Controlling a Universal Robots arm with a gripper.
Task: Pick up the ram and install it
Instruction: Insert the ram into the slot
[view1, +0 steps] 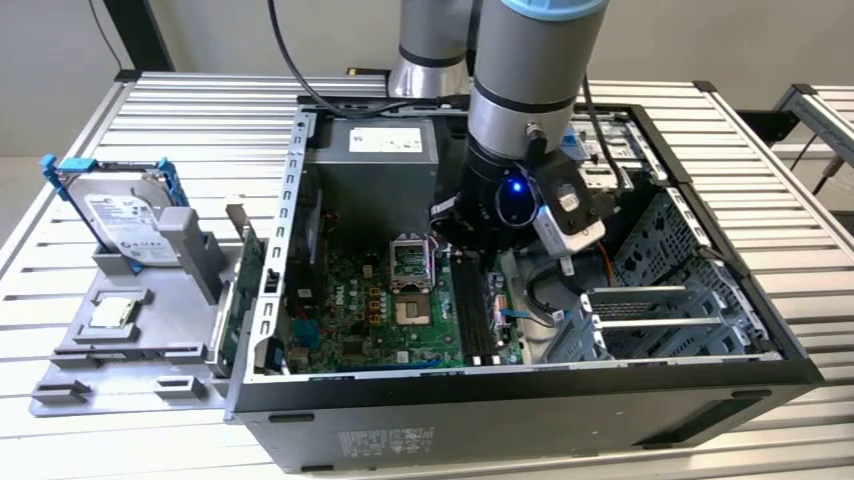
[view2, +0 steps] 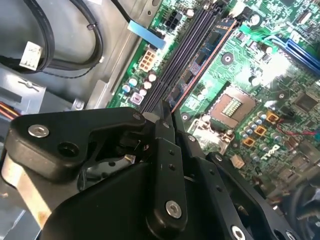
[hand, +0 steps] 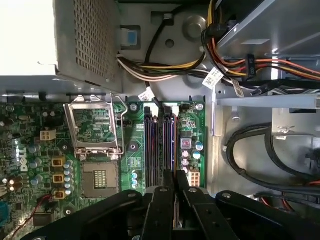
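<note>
A: What does the exterior view give?
B: The arm reaches into the open case (view1: 694, 215), the gripper (view1: 461, 235) low over the motherboard (view1: 387, 310).
A: And the second wrist view?
B: The ram (view2: 202, 65), a thin dark stick with a coppery edge, is held above the slots (view2: 185, 50), with the fingers (view2: 162, 127) nearly together around its near end.
A: First wrist view?
B: The fingers (hand: 161, 197) pinch the ram (hand: 175, 150) above the slots (hand: 155, 145), beside the socket (hand: 95, 127).
</note>
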